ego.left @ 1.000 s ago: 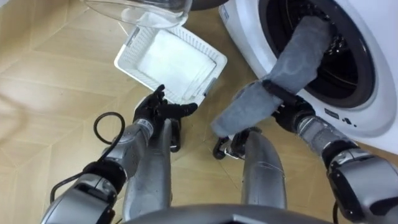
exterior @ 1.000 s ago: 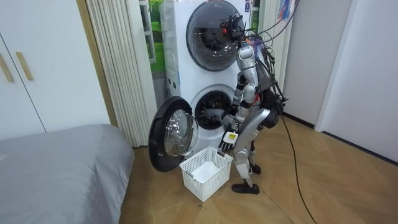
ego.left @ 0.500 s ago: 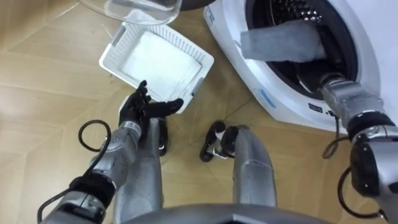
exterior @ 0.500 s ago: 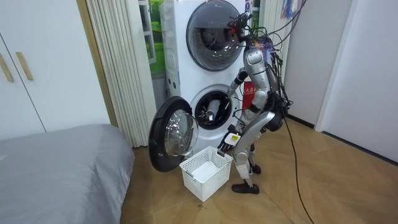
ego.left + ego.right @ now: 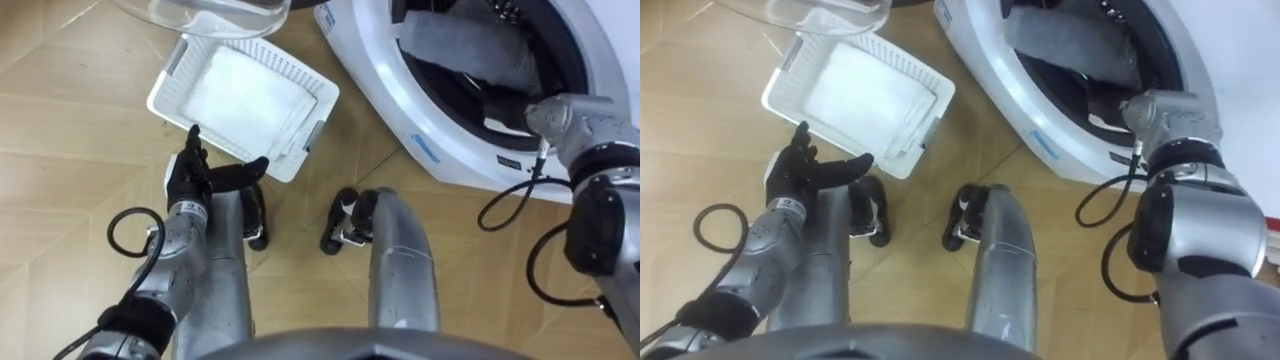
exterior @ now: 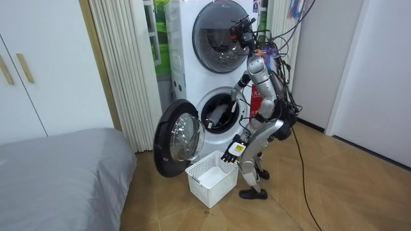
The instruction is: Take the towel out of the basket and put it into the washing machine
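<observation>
The grey towel (image 5: 468, 45) lies mostly inside the drum of the lower washing machine (image 5: 400, 120), bunched across the opening. My right forearm (image 5: 572, 115) reaches over the drum's rim, and its hand is lost in the dark below the towel. My left hand (image 5: 195, 180) is open with straight fingers, held low over the floor by the near edge of a white basket (image 5: 165, 78). In the room view I stand bent towards the lower drum (image 6: 221, 112), with the right arm inside it.
The washer's round glass door (image 6: 180, 138) stands open on my left, its edge above the basket (image 5: 930, 115). A second machine (image 6: 218, 29) is stacked on top. Wooden floor spreads to my left; a bed (image 6: 58, 173) fills the room view's left.
The towel, which hung half out of the drum over my right arm, now lies mostly inside. The right arm has gone deeper in. The left hand moved slightly; my head view shifted.
</observation>
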